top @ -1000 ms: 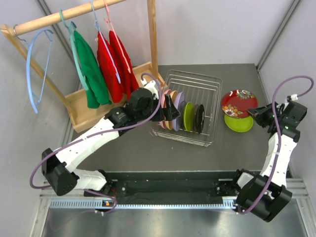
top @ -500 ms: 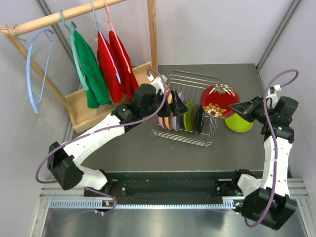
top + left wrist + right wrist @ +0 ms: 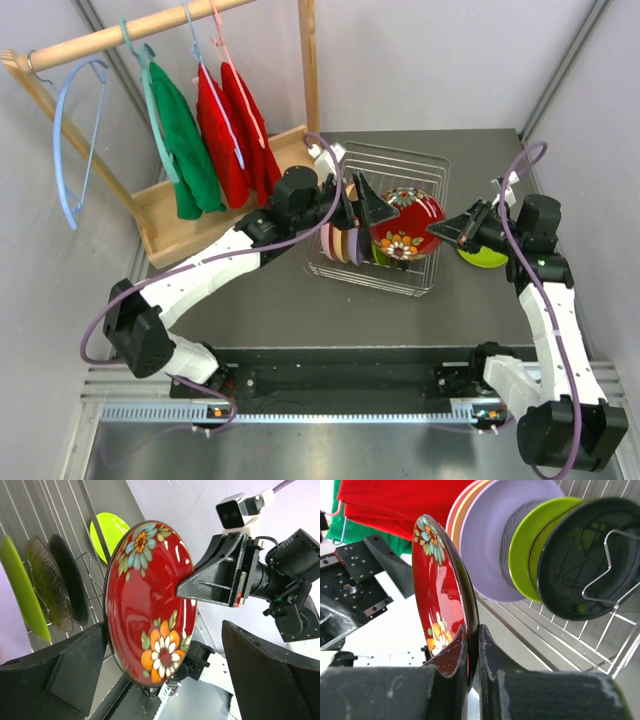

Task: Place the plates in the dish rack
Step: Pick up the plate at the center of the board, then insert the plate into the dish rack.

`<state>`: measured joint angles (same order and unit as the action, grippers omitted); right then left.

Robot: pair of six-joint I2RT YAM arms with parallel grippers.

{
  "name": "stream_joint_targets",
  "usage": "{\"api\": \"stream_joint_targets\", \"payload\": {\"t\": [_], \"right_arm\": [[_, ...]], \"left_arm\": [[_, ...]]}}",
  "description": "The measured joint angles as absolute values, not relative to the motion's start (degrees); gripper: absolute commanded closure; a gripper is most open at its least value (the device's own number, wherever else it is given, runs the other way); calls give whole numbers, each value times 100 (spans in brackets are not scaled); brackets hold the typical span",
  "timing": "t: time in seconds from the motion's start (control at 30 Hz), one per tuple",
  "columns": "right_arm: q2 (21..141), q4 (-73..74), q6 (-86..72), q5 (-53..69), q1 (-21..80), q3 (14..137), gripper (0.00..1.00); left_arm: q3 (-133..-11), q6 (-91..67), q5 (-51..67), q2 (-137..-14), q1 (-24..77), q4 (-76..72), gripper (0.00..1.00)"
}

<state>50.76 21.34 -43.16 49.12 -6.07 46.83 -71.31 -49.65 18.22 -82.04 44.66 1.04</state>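
My right gripper (image 3: 443, 232) is shut on the rim of the red flowered plate (image 3: 405, 225) and holds it on edge above the right part of the dish rack (image 3: 425, 170). In the right wrist view its fingers (image 3: 455, 655) pinch the plate's (image 3: 432, 580) lower rim. My left gripper (image 3: 365, 208) is open, and the red plate (image 3: 150, 600) stands between its spread fingers (image 3: 65, 670), close to one of them. In the rack stand pink, orange-tan, lavender (image 3: 495, 535), lime green (image 3: 530, 545), clear (image 3: 47, 587) and dark (image 3: 580, 560) plates. One lime green plate (image 3: 487, 255) lies on the table at the right.
A wooden clothes stand (image 3: 175, 215) with green and red garments and a blue hanger stands at the back left, beside the rack. The table's right edge (image 3: 560, 215) runs close behind my right arm.
My right gripper has lifted the red plate off the lime green one, turned it on edge and carried it left over the rack. My left gripper has swung right to meet it.
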Motion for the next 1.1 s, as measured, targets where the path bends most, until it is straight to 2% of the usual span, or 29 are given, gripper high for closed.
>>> {"api": "stream_joint_targets", "payload": {"t": [0.07, 0.4, 0.43, 0.5, 0.53, 0.63, 0.67, 0.73, 0.87, 0.9, 0.97, 1.0, 1.03, 1.1], "right_arm": [[5076, 2099, -4366, 4890, -519, 4637, 100], [5129, 1793, -4525, 4930, -497, 4560, 100], [5129, 1756, -4530, 4939, -497, 4539, 100], [5129, 1680, -4556, 4947, -497, 4488, 100], [5129, 1627, -4578, 4960, -499, 4462, 100], [5142, 1540, -4611, 4960, -506, 4434, 100], [5146, 1535, -4609, 4960, -504, 4427, 100], [5155, 1507, -4521, 4932, -504, 4425, 100], [5162, 1511, -4421, 4873, -504, 4423, 90], [5166, 1549, -4416, 4845, -504, 4423, 81], [5175, 1656, -4381, 4772, -506, 4425, 76], [5179, 1763, -4303, 4694, -502, 4436, 67], [5181, 1957, -4191, 4606, -495, 4473, 63], [5186, 2447, -3959, 4248, -489, 4626, 40]], "left_arm": [[-7065, -5022, 1890, -8228, 4466, -23, 9], [-6746, -5356, 2156, -8353, 4427, -403, 45], [-6720, -5391, 2161, -8355, 4418, -425, 54], [-6681, -5433, 2161, -8372, 4394, -432, 64], [-6661, -5424, 2147, -8394, 4370, -423, 75], [-6615, -5472, 2128, -8436, 4311, -419, 89], [-6615, -5478, 2117, -8455, 4296, -403, 98], [-6615, -5577, 2078, -8495, 4294, -401, 100], [-6648, -5642, 2008, -8545, 4311, -366, 100], [-6707, -5594, 1975, -8569, 4329, -287, 100], [-6910, -5459, 1846, -8619, 4397, -8, 100], [-7067, -5308, 1702, -8659, 4471, 191, 100], [-7210, -5181, 1581, -8694, 4554, 395, 100], [-7520, -4923, 1295, -8790, 4762, 851, 100]]}}
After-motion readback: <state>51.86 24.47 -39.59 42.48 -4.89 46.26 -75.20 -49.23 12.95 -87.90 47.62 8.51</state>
